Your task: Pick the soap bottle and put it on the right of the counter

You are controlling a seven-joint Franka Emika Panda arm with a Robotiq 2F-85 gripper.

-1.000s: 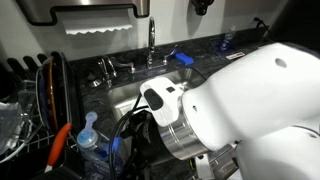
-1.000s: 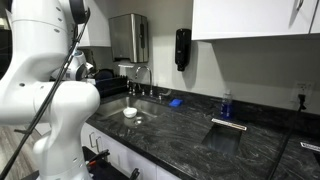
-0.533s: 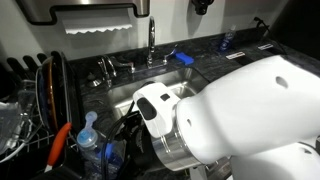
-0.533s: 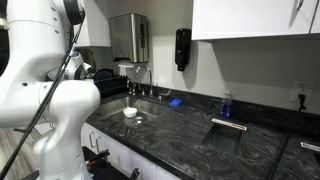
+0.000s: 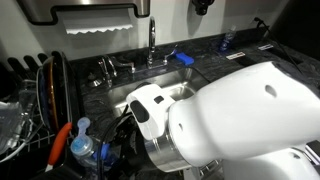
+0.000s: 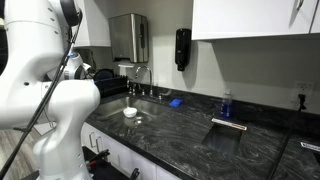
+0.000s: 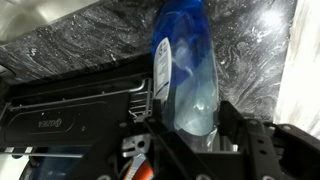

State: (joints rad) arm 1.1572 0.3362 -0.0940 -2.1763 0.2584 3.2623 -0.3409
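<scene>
Dark marbled stone made up the kitchen surface (image 7: 80, 45), with a steel sink (image 5: 175, 92) set into it. Against that veined stone, the wrist view showed the soap bottle (image 7: 187, 70) at the centre of the frame. It was clear plastic with blue liquid inside and a white label on its side. It sat between the two black fingers (image 7: 232, 125) of the end effector (image 7: 190, 113), which were still closing around its lower body from both sides. Left of the bottle in that view lay a black rack (image 7: 70, 100), and an orange object (image 7: 140, 170) showed at the bottom edge.

In an exterior view the soap bottle (image 5: 82, 150) appeared at the lower left of the frame. It was upright with its pale nozzle cap (image 5: 80, 128) on top, just beside a dish rack (image 5: 40, 90) holding plates. The end effector showed there between the bottle and the white arm (image 5: 250, 120), which filled the lower right. Farther back stood the faucet (image 5: 152, 40), a flat blue sponge (image 5: 183, 58) and a small dark blue bottle (image 5: 228, 40).

In an exterior view taken from across the room, the arm (image 6: 45, 90) filled the left of the frame and hid both the soap bottle and the end effector. Only this view showed the whole black wall dispenser (image 6: 182, 47), white cabinets (image 6: 255, 18) and the long stretch of surface (image 6: 170, 135) running toward the right of the frame.
</scene>
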